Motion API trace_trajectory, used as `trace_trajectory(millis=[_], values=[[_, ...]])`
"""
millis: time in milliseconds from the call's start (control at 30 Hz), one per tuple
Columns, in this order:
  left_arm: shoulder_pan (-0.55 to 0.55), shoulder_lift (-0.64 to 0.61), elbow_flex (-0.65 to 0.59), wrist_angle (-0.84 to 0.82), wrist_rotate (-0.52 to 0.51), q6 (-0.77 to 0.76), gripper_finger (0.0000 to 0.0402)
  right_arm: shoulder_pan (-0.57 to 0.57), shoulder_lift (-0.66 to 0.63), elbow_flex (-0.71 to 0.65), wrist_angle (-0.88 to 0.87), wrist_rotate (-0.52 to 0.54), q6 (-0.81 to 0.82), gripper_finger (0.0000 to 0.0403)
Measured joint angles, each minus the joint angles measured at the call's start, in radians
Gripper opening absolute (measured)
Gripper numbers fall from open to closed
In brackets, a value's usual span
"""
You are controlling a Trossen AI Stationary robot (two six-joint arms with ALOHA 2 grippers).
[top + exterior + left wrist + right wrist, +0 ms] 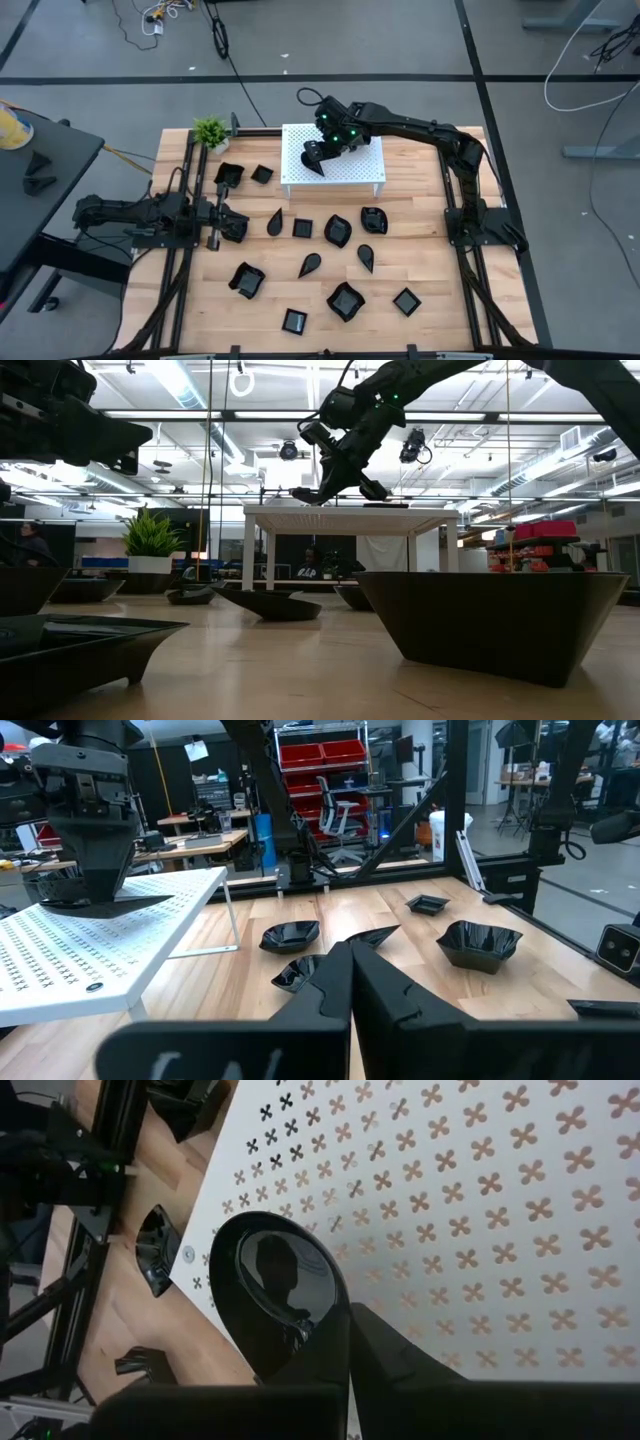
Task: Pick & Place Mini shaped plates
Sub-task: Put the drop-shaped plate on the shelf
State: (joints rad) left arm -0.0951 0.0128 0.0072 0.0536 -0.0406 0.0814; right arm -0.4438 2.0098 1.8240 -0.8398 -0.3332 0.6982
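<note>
My right gripper (322,152) reaches over the white perforated stand (360,170) at the table's far middle and is shut on a glossy black teardrop plate (275,1295). In the low view this plate (305,495) sits right at the stand's top near its left edge; whether it rests there I cannot tell. Several more black plates lie on their bases on the wooden table, among them a square one (302,228) and a leaf-shaped one (310,264). My left gripper (350,990) waits shut and empty at the table's left side (236,226). My right gripper pinches the teardrop plate's rim (338,1312), one finger (318,1355) over the dish's hollow and one finger (405,1365) outside it. The fingers come from above, slanting down from the table's right. The plate is tilted at the stand's surface.
A small green potted plant (210,131) stands at the far left corner. Two plates (229,173) (261,174) lie left of the stand. The stand's right half (365,160) holds another black plate. Dark frame rails (470,250) run along both table sides.
</note>
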Motion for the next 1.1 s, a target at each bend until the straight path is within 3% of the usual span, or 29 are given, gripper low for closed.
trace_trajectory(millis=[433, 900, 1100], values=[[0.0, 0.0, 0.0, 0.0, 0.0, 0.0, 0.0003, 0.0, 0.0, 0.0, 0.024, 0.001, 0.005, 0.0004], [0.0, 0.0, 0.0, 0.0, 0.0, 0.0, 0.0003, -0.045, -0.001, 0.0, 0.165, 0.011, 0.231, 0.0003], [0.0, 0.0, 0.0, 0.0, 0.0, 0.0, 0.0003, -0.058, -0.008, 0.001, 0.16, 0.011, 0.236, 0.0003]])
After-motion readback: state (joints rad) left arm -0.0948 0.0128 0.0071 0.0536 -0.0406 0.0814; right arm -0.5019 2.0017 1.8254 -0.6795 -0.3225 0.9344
